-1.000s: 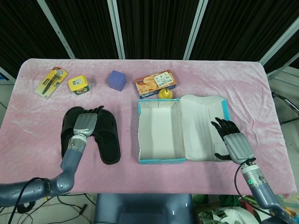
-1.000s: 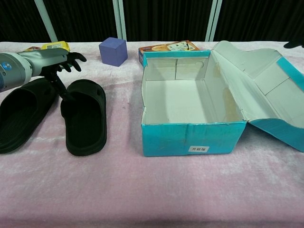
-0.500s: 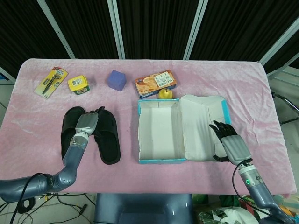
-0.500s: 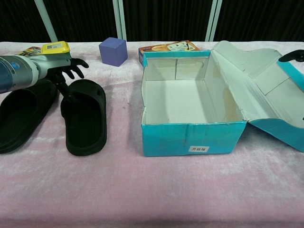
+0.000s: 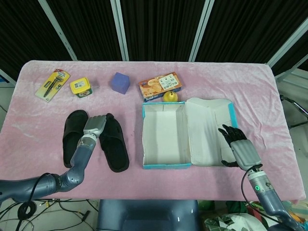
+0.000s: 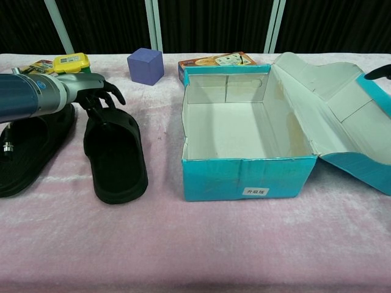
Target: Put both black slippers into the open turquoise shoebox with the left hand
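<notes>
Two black slippers lie on the pink cloth left of the box. My left hand grips the strap end of the nearer slipper, fingers curled over its upper. The other slipper lies flat beside it, partly behind my forearm. The open turquoise shoebox stands empty, its lid folded out to the right. My right hand hovers open at the lid's right edge; only a fingertip shows in the chest view.
Along the far side sit a purple cube, a snack box, a yellow fruit, a yellow container and a packaged tool. The cloth-covered table ends close in front of the box.
My left hand has shifted right and closed on the nearer slipper, which slid and turned toward the box. The right hand has drifted slightly back along the lid's edge.
</notes>
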